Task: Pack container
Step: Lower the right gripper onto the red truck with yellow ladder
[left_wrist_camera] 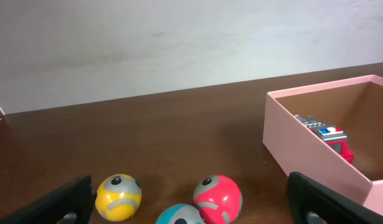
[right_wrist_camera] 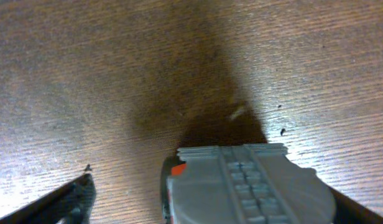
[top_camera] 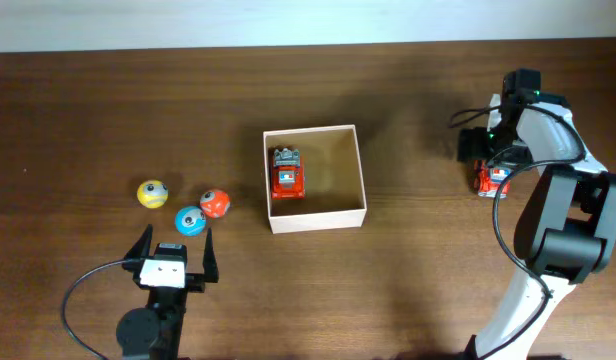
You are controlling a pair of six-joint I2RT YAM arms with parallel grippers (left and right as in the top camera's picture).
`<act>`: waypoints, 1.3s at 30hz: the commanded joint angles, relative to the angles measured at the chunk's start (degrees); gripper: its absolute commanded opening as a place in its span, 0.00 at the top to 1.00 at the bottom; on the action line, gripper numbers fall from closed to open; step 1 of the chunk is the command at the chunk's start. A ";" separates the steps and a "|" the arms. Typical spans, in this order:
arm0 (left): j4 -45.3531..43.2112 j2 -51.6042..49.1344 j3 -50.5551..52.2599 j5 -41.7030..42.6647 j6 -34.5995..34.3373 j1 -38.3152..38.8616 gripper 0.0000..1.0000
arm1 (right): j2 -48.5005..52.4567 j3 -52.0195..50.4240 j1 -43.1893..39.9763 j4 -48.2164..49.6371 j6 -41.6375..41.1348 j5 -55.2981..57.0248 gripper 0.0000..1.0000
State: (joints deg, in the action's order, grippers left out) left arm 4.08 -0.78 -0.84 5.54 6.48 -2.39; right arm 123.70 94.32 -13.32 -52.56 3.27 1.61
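Now, box [top_camera: 333,175]: mid-table, open-topped, white walls and tan floor, nearer the left arm than the right.
Inside: one red truck [top_camera: 287,172] lies along the box's left wall; the other half of the floor is bare.
Second truck [top_camera: 491,180]: on the table [top_camera: 88,100] well to the right of the box, grey roof up in the right wrist view.
Right gripper [top_camera: 485,160]: poised low over that second truck, fingers spread to either side of it and not closed on it.
Balls: yellow [top_camera: 152,193], blue [top_camera: 190,220] and red [top_camera: 215,203] clustered left of the box, blue and red almost touching.
Left gripper [top_camera: 176,245]: just short of the balls, fingers wide apart, holding nothing.
Progress: about halfway by the look of it, with one truck packed and one to be grasped, carried across and set in the free half. Whether the balls also go in cannot be told.
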 commanded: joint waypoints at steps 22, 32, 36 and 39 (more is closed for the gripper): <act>0.09 0.42 0.35 -0.39 0.92 -0.13 0.01 | -1.09 -0.26 0.02 -1.14 13.05 2.08 0.41; 0.07 0.42 0.35 -0.37 0.92 -0.11 0.01 | -1.09 -0.26 -1.73 -0.57 12.98 1.70 0.50; 0.07 0.42 0.35 -0.37 0.92 -0.11 0.01 | -1.09 -0.26 -1.75 -0.35 12.98 1.62 0.44; 0.07 0.42 0.35 -0.37 0.92 -0.13 0.01 | -1.09 -0.26 -1.75 -0.09 12.98 0.90 0.39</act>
State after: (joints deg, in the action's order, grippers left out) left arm 4.08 -0.78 -0.84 5.54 6.48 -2.39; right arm 123.66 94.32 -14.81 -52.97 15.73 2.33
